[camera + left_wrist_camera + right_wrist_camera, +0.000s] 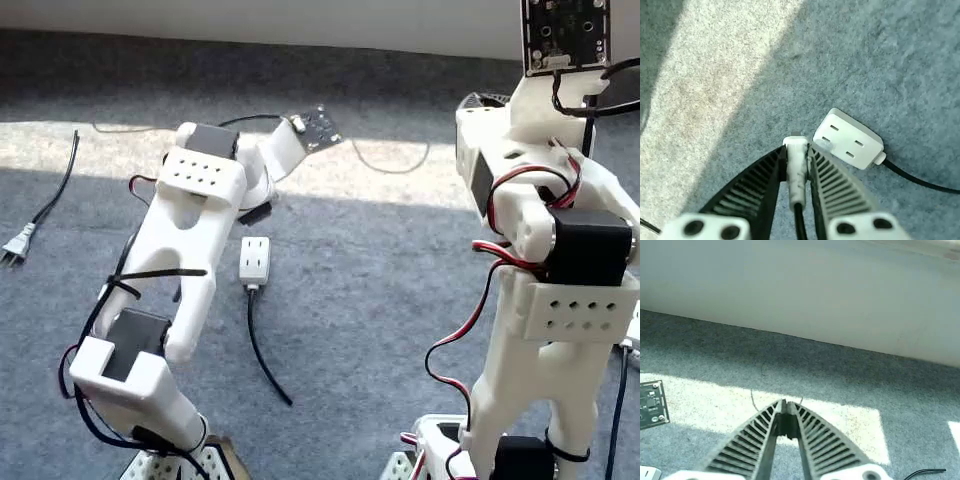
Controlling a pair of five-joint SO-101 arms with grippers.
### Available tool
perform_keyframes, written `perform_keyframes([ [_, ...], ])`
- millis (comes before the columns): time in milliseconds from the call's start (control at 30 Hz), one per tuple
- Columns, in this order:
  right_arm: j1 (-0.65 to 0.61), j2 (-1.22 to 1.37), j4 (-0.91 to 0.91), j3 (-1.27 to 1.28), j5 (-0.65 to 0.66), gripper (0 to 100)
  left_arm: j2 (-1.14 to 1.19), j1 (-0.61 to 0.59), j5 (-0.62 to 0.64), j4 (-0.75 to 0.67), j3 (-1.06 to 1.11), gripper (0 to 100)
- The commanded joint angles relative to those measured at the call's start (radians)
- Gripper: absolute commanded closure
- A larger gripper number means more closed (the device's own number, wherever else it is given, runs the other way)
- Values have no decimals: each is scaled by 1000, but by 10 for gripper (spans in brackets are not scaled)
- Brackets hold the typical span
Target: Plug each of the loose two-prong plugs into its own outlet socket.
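over the grey carpet the right claw hangs closed and empty while the left claw, just beside the white outlet socket, grips a two-prong plug whose prongs, i judge, next need aligning with its slots.

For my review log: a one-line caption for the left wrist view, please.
The left tool is shut on a white plug, close beside the outlet lying on grey carpet.
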Motion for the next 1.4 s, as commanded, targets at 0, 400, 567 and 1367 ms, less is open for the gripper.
perform_keyframes([
  [0, 5, 1, 4, -44, -6, 991, -19, -8, -213, 81, -62, 993],
  [400, 5, 1, 4, -44, -6, 991, -12, 54, -535, 117, -13, 993],
  [567, 7, 1, 4, -44, -6, 991, -10, 50, -605, 110, 22, 993],
  [1367, 7, 1, 4, -44, -6, 991, 148, 38, -605, 31, 7, 993],
])
